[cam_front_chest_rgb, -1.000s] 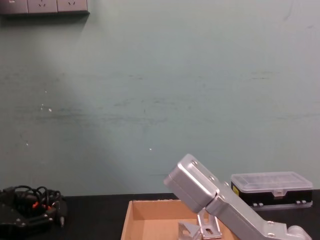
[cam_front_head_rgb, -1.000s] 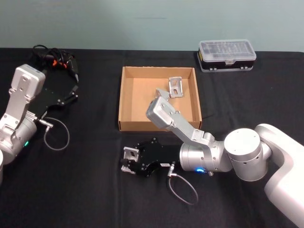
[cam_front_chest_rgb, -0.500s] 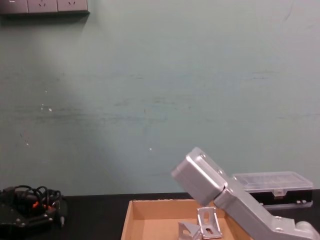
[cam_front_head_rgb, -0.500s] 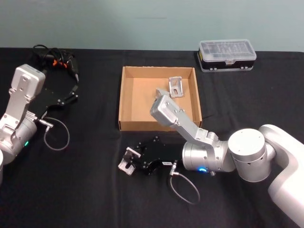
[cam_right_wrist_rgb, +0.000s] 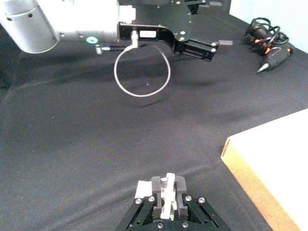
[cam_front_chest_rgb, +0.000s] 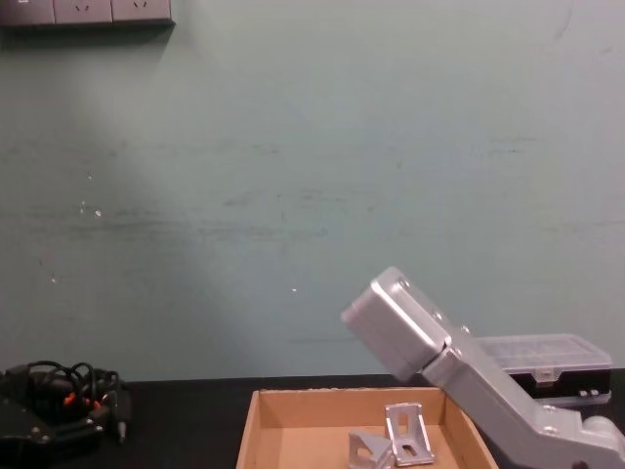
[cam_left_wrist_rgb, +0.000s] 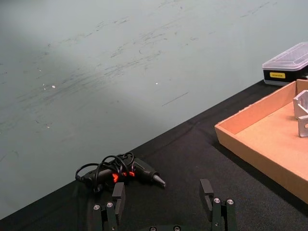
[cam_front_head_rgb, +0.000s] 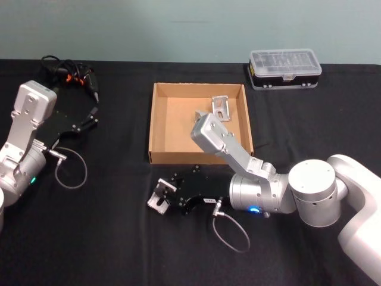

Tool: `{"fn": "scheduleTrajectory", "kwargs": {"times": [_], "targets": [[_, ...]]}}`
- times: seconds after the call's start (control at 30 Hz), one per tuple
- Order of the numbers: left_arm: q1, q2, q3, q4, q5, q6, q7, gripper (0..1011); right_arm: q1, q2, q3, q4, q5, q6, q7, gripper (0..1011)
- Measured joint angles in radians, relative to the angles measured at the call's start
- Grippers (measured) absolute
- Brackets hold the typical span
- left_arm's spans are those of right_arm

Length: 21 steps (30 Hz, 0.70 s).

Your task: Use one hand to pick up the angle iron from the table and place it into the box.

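Observation:
My right gripper (cam_front_head_rgb: 164,199) is shut on a silvery angle iron (cam_front_head_rgb: 158,198), just over the black table (cam_front_head_rgb: 107,238) in front of the box. The right wrist view has that angle iron (cam_right_wrist_rgb: 166,194) clamped between the black fingers (cam_right_wrist_rgb: 155,185). The tan cardboard box (cam_front_head_rgb: 152,128) lies beyond it and holds two more angle irons (cam_front_head_rgb: 219,108), which also stand in the box (cam_front_chest_rgb: 293,396) in the chest view. My left gripper (cam_front_head_rgb: 91,118) is parked open at the table's left, nothing between its fingers (cam_left_wrist_rgb: 207,192).
A clear-lidded black organiser case (cam_front_head_rgb: 284,68) stands at the back right. A black corded tool with red marks (cam_front_head_rgb: 70,74) lies at the back left, close to the left gripper. Cable loops hang from both wrists (cam_front_head_rgb: 231,233). The right arm's elbow (cam_front_head_rgb: 214,140) hangs over the box's inside in the head view.
The right gripper has tilted and drawn slightly left and up with the angle iron in it, and its elbow has swung right. The left arm has not moved.

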Motion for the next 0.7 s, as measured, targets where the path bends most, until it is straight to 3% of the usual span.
{"fn": "scheduleTrajectory", "kwargs": {"times": [0.2,0.7], "targets": [[0.000,0.000,0.000,0.000,0.000,0.000,0.000,1011,0.011,-0.013,0.020,0.009,0.008,0.000,-0.019,176],[0.000,0.000,0.000,0.000,0.000,0.000,0.000,1011,0.059,-0.062,0.121,0.052,0.052,0.002,-0.114,177]]}}
